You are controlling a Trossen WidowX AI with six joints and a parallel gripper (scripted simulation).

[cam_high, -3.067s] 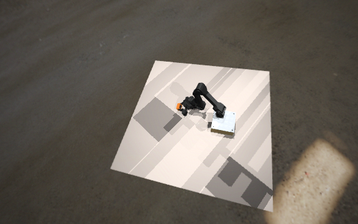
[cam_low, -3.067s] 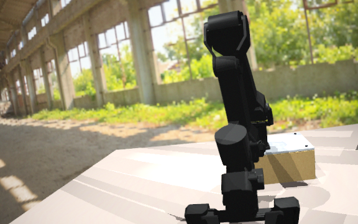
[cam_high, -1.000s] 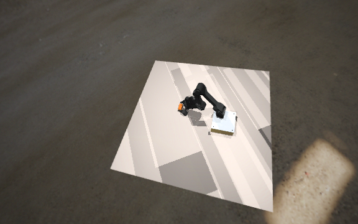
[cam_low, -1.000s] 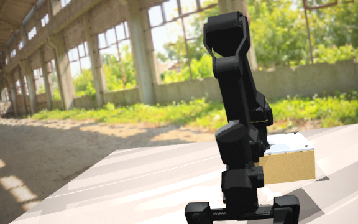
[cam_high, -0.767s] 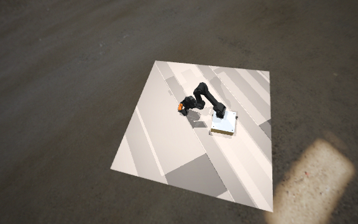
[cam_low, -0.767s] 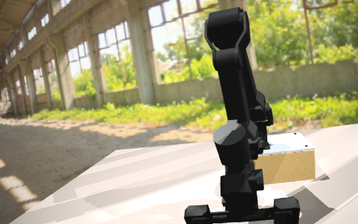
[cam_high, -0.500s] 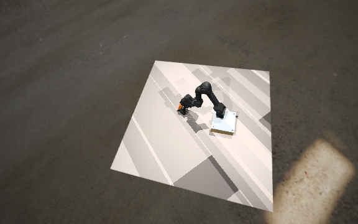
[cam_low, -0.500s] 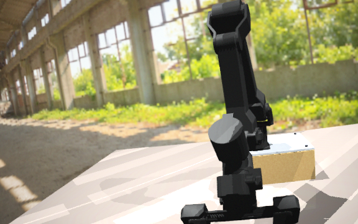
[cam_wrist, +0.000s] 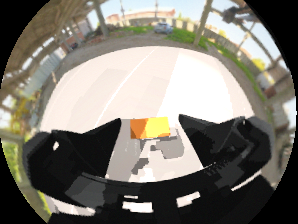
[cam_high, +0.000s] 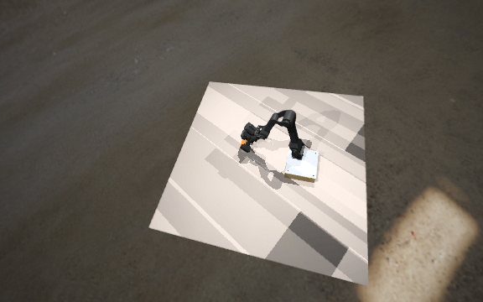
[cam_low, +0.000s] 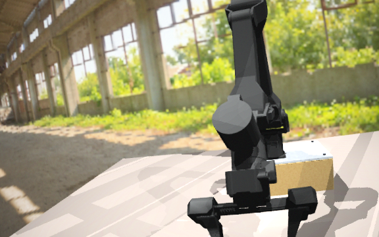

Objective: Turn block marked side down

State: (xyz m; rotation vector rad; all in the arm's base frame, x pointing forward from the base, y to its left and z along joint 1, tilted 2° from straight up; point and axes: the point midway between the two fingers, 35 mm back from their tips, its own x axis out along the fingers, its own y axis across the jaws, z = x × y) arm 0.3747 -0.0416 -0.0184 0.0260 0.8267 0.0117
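The orange block (cam_high: pixel 243 143) (cam_wrist: pixel 150 128) rests on the pale table (cam_high: pixel 191 189) (cam_low: pixel 110 197) (cam_wrist: pixel 100 90). In the wrist view it lies between and just beyond the fingertips, its visible faces plain orange and yellow. No dark mark shows clearly on them; its underside is hidden. My gripper (cam_wrist: pixel 150 118) is open and empty, with one black finger on each side of the block and a gap to each. In the exterior view the block is out of sight and the fingertips are cut off by the bottom edge.
The arm's base stands on a box with a white top (cam_high: pixel 302 165) (cam_low: pixel 308 151) and tan sides, to the right of the block in the top view. Shadows of the arm cross the table. The table's edges show in the top view, with brown ground beyond.
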